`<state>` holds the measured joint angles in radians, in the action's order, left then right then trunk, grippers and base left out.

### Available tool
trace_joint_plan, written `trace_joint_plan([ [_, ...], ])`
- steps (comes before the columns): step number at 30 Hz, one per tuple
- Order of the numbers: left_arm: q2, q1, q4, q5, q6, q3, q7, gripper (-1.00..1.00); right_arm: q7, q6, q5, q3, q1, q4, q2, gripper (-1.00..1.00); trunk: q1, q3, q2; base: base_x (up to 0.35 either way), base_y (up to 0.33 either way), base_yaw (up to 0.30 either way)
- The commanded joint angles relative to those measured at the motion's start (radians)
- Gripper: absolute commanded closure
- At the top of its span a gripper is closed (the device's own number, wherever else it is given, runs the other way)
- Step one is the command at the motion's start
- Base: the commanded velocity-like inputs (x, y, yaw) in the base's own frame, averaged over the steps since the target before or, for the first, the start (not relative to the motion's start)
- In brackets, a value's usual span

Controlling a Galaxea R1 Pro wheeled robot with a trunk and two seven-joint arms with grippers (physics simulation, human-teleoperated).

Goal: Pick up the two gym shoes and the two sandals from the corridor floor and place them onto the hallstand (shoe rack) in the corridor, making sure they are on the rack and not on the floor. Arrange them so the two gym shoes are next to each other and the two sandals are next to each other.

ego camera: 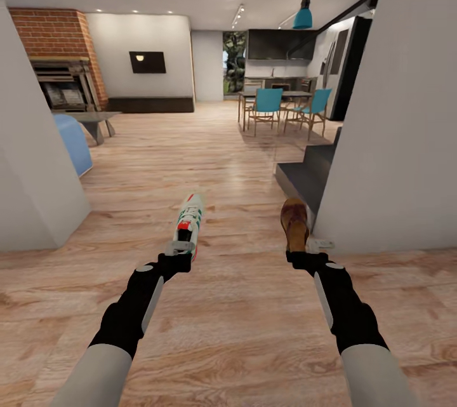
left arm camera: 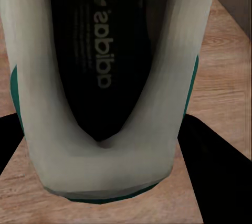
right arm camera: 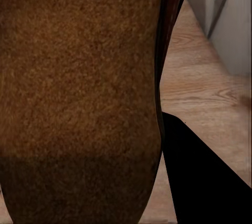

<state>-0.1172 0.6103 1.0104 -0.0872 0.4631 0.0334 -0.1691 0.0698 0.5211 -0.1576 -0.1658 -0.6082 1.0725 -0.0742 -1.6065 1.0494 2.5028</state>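
My left gripper is shut on the heel of one gym shoe, a white sneaker with green stripes and red accents, held out toe-forward above the corridor floor. In the left wrist view the gym shoe shows its dark insole, with a black finger beside it. My right gripper is shut on one brown sandal, also held toe-forward. The sandal takes up most of the right wrist view, with a black finger alongside. The hallstand is out of view.
A white wall corner stands close on the right, with dark steps beyond it. Another white wall is on the left. Far ahead are a blue seat, a brick fireplace and a dining table with teal chairs.
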Motion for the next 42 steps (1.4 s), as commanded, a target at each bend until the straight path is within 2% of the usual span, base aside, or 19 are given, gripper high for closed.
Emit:
trace_joint_plan([
  [1,-0.001,0.0,0.002,-0.009,0.005,0.003,-0.007,1.0,0.006,0.005,-0.008,-0.003,-0.001,0.001,-0.001,1.0,0.0,0.0,0.0,-0.006,0.007,-0.274],
  [42,-0.001,0.0,0.002,-0.009,0.005,0.002,-0.008,1.0,0.007,0.005,-0.008,-0.003,-0.001,0.001,-0.001,1.0,0.0,-0.005,0.0,0.0,0.0,-0.287],
])
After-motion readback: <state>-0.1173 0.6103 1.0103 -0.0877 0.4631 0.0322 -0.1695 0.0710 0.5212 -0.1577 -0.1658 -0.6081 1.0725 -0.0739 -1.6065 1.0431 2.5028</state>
